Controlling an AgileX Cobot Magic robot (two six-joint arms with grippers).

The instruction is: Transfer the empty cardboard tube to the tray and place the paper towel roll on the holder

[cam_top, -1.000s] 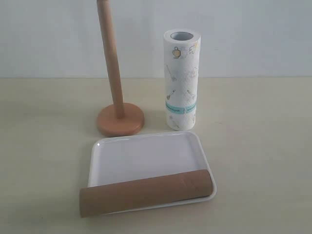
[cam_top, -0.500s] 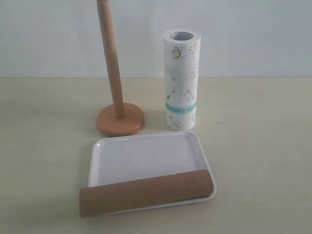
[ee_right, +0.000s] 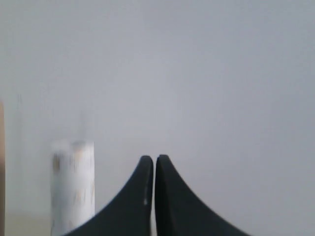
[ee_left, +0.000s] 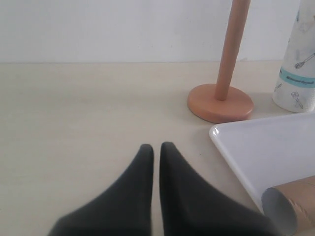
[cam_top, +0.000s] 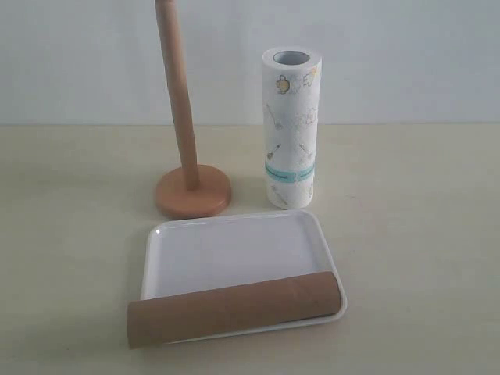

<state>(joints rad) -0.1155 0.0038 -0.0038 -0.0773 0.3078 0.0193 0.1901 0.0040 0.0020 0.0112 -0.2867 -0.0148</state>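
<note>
No writing reads on your white paper towel roll with kitchen drawings. Nothing on the table has shifted since earlier. Left end effector and right end effector are pressed together, empty. The slim brown cardboard tube lies across the flat white plastic tray, close by the left end effector; only that wrist view shows its hollow end. The light wooden dowel holder stands bare beyond.
</note>
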